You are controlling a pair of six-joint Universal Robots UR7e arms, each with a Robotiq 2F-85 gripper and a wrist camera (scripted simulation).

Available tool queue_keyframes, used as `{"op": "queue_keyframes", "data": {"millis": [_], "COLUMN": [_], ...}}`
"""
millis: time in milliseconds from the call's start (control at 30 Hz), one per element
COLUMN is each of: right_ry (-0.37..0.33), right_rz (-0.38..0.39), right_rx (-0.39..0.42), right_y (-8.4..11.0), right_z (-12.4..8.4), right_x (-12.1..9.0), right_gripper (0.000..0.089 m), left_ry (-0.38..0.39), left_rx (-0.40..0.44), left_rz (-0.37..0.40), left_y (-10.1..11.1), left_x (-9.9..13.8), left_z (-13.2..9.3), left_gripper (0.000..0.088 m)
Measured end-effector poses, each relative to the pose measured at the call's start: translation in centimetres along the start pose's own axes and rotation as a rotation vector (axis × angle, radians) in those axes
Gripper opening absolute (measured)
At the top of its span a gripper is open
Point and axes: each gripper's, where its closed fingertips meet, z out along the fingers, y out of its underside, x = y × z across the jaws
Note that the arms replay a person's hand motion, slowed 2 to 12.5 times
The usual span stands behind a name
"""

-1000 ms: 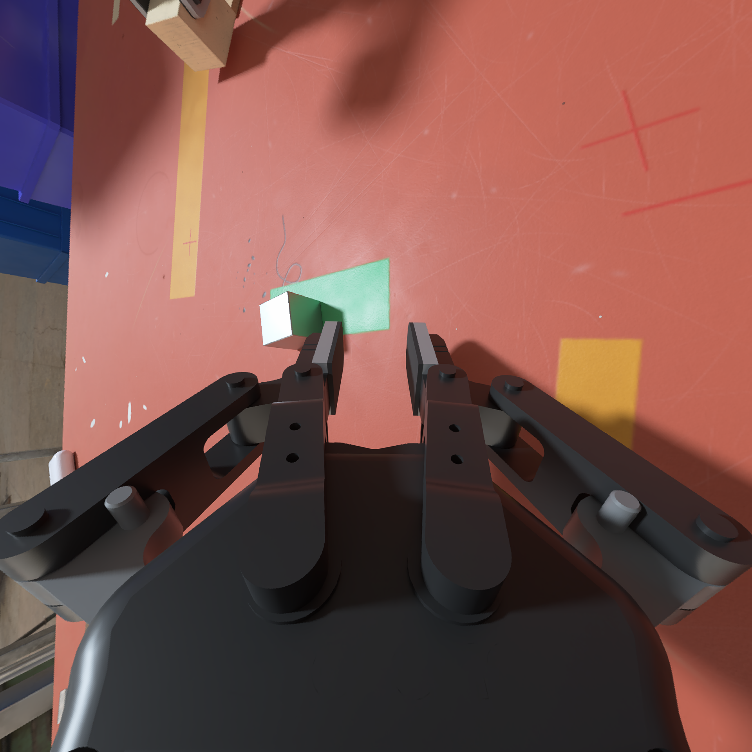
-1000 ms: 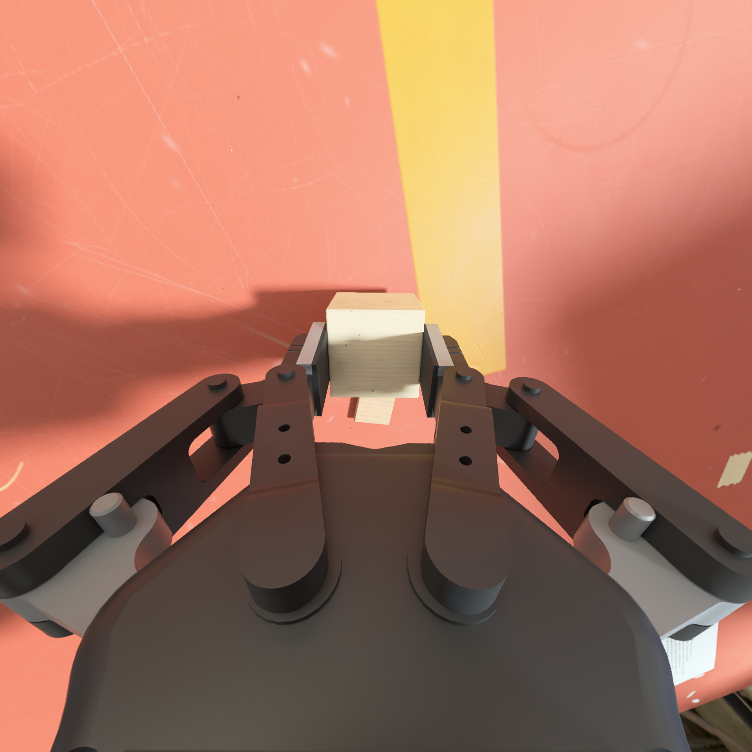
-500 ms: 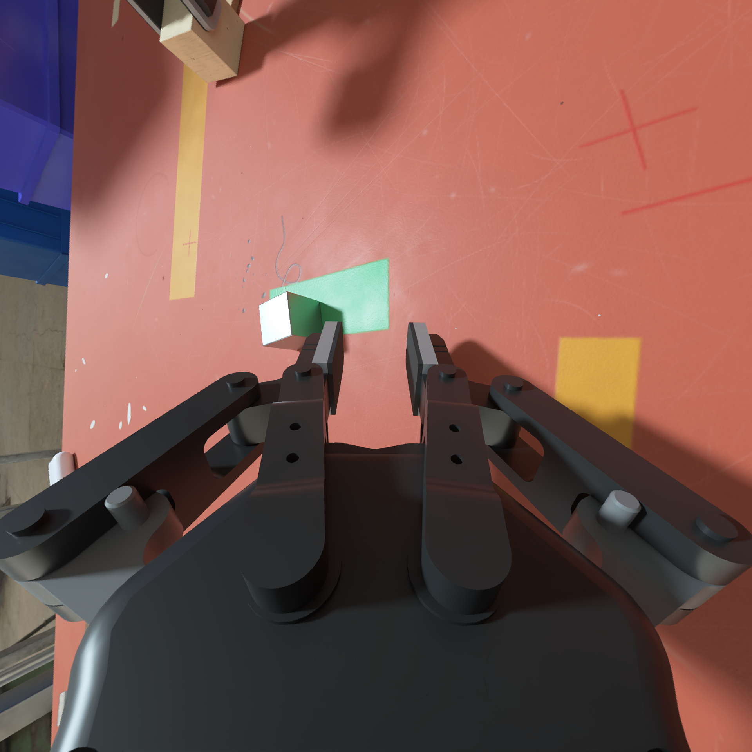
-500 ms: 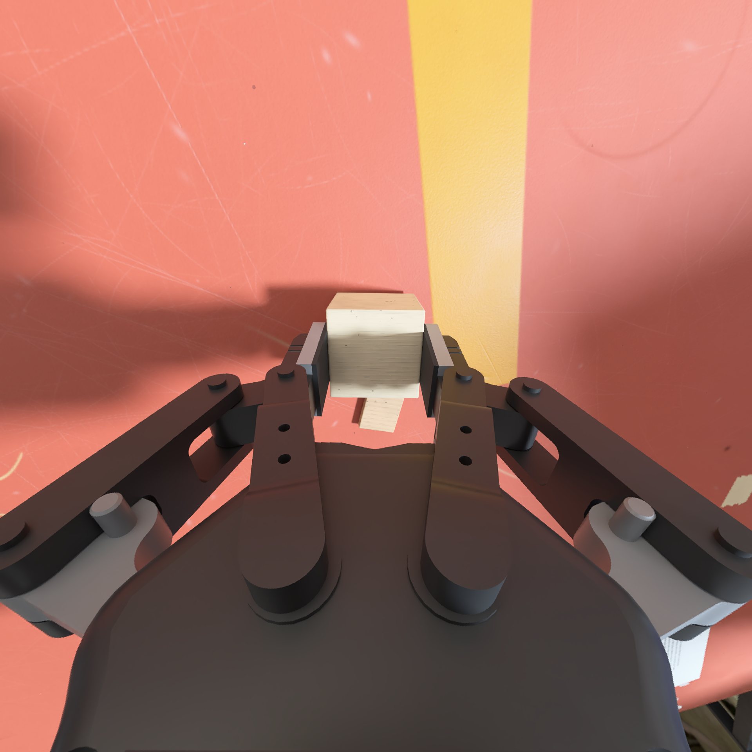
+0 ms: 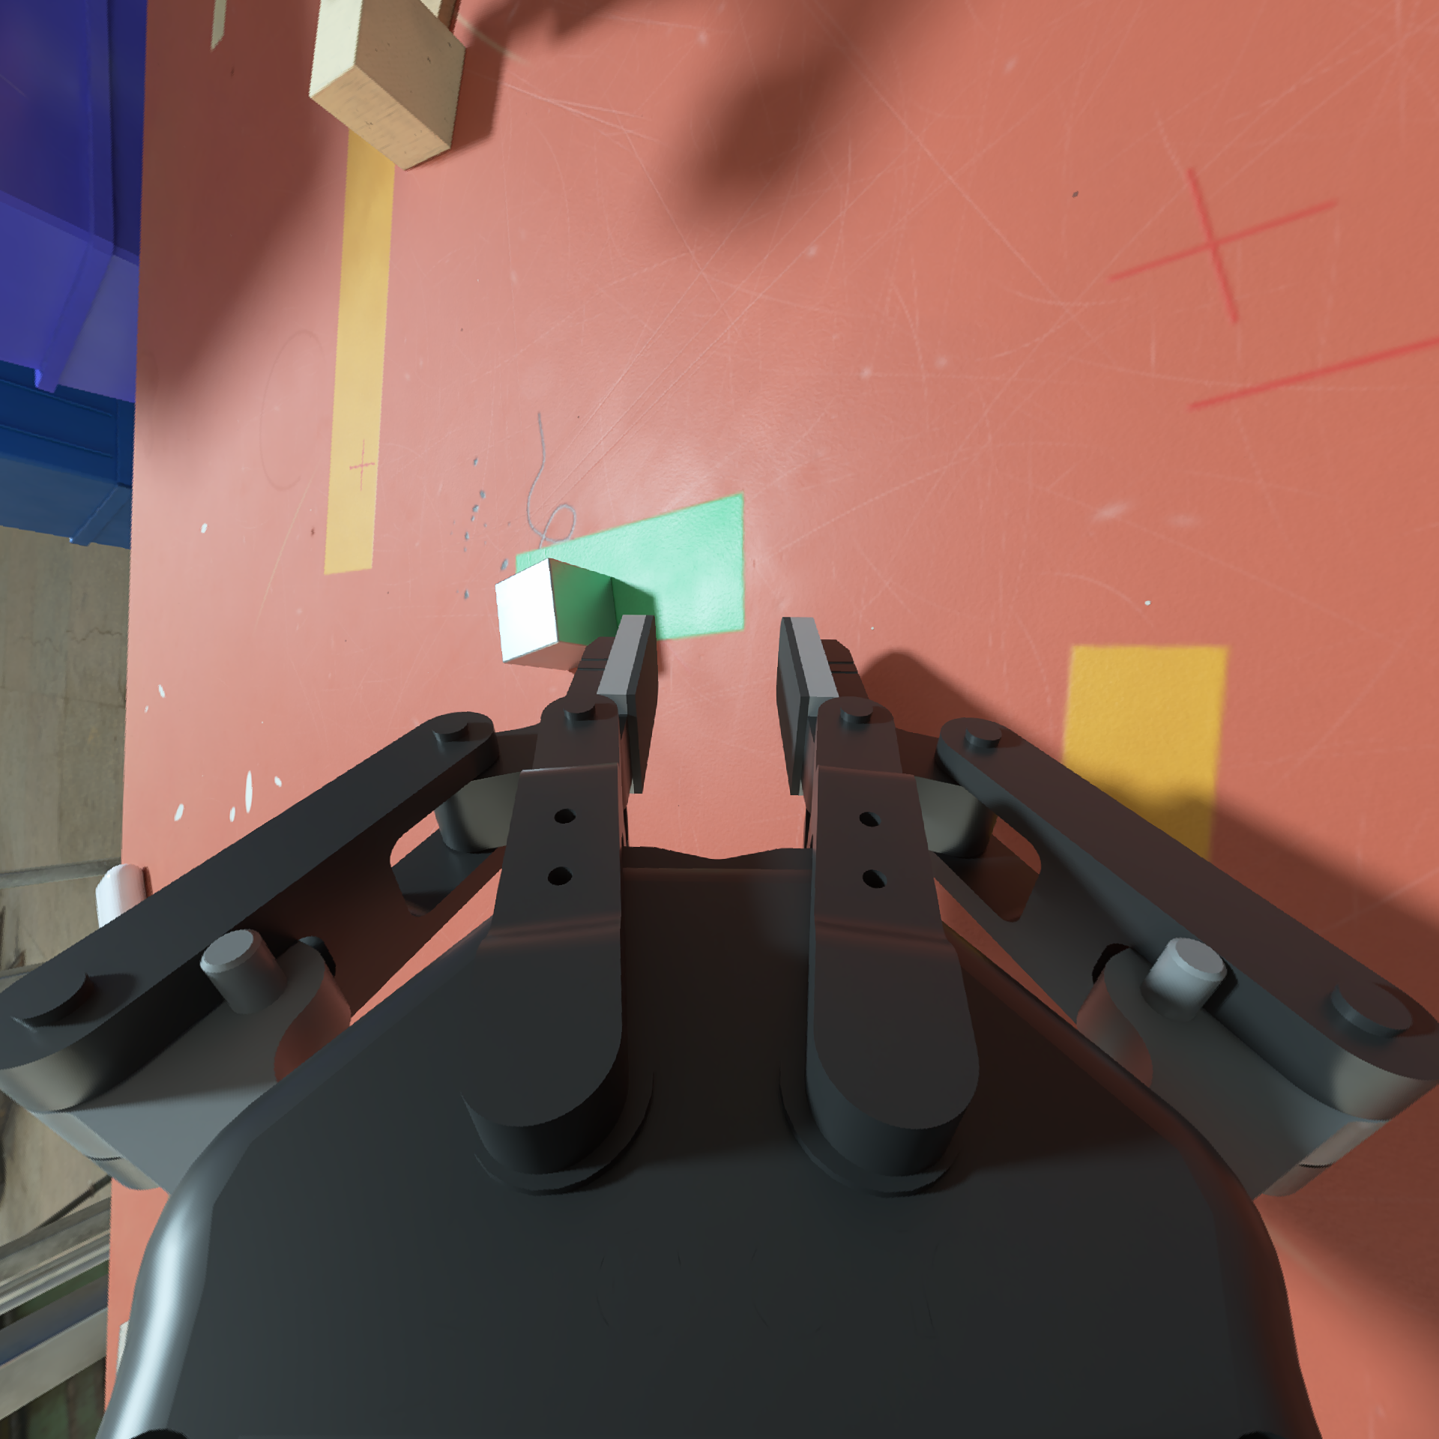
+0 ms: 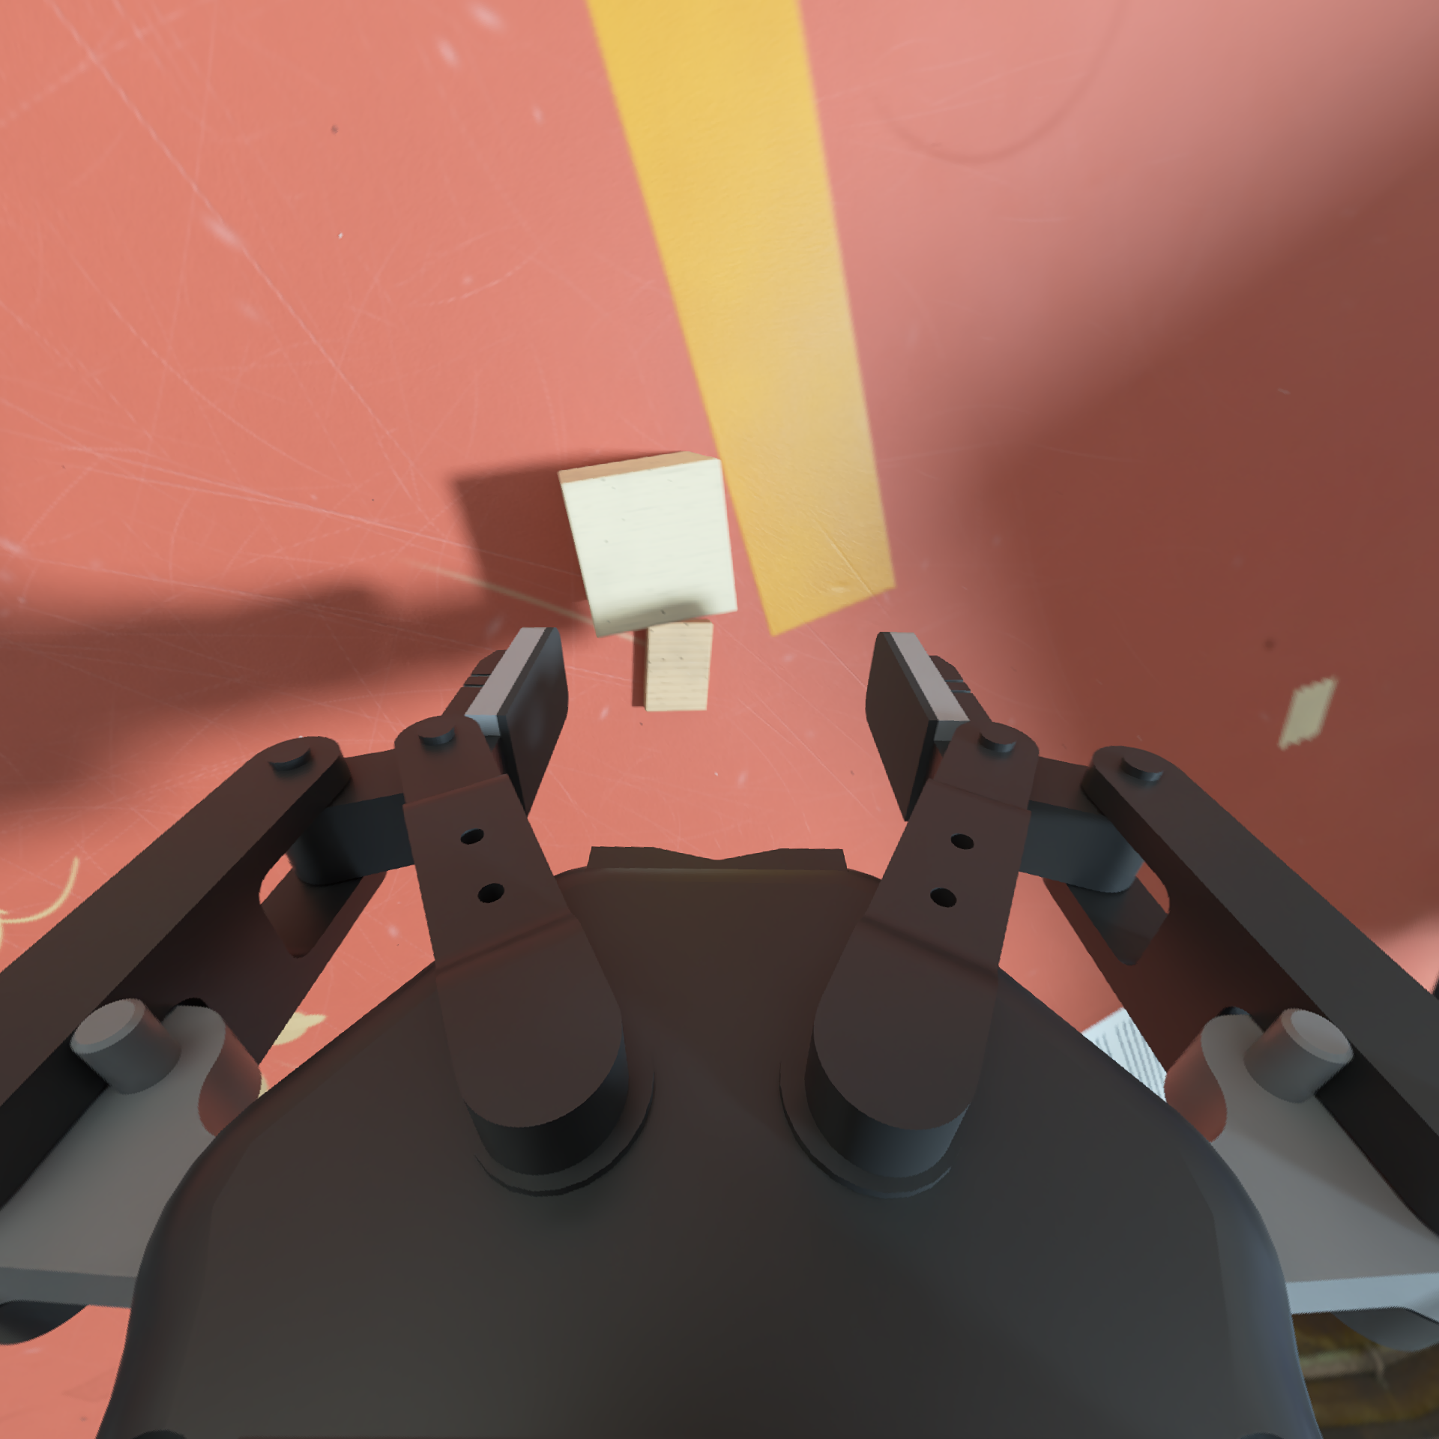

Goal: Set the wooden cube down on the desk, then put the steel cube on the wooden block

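Observation:
The wooden cube (image 6: 650, 541) is free of my right gripper (image 6: 716, 654), which is open and empty just behind and above it. The cube appears to rest on the red desk (image 6: 272, 311), beside the end of a yellow strip (image 6: 763, 311). It also shows at the top of the left wrist view (image 5: 389, 78). The steel cube (image 5: 545, 611) sits on the desk at the corner of a green patch (image 5: 677, 568). My left gripper (image 5: 716, 646) is open and empty. Its left fingertip (image 5: 631, 654) is just right of the steel cube.
A blue bin (image 5: 54, 233) stands past the desk's left edge. A yellow rectangle (image 5: 1145, 724) and red cross marks (image 5: 1215, 245) lie flat on the desk at the right. A small tan patch (image 6: 677, 666) and a white paper (image 6: 1129, 1051) lie near my right gripper.
My right gripper has opened and let go of the wooden cube, then drawn back from it. The left gripper and the steel cube have not moved.

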Motion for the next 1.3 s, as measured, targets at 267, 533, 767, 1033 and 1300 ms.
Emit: {"op": "queue_keyframes", "data": {"millis": [267,533,767,1033,1300], "right_ry": [0.177,0.174,0.073,0.027,0.033], "right_rz": [0.047,-0.169,-0.388,-0.509,-0.544], "right_rx": [0.181,0.396,0.434,0.332,0.238], "right_y": [-2.7,-10.3,-16.1,-19.5,-19.9], "right_z": [-6.8,-11.3,-9.8,-4.1,-0.2], "right_x": [0.7,-5.3,-12.3,-16.6,-17.5], "right_gripper": [0.0631,0.0609,0.0595,0.0585,0.0497], "left_ry": [0.001,0.0,-0.001,0.013,0.007], "left_rx": [0.006,0.009,0.006,0.007,0.003], "left_rz": [-0.001,-0.003,-0.001,-0.018,-0.007], "left_y": [-0.1,-0.2,-0.1,-0.1,-0.1], "left_x": [0.0,-0.1,0.0,0.0,0.0], "left_z": [0.1,0.2,0.1,0.1,0.1], "left_gripper": [0.0277,0.0272,0.0267,0.0262,0.0251]}}
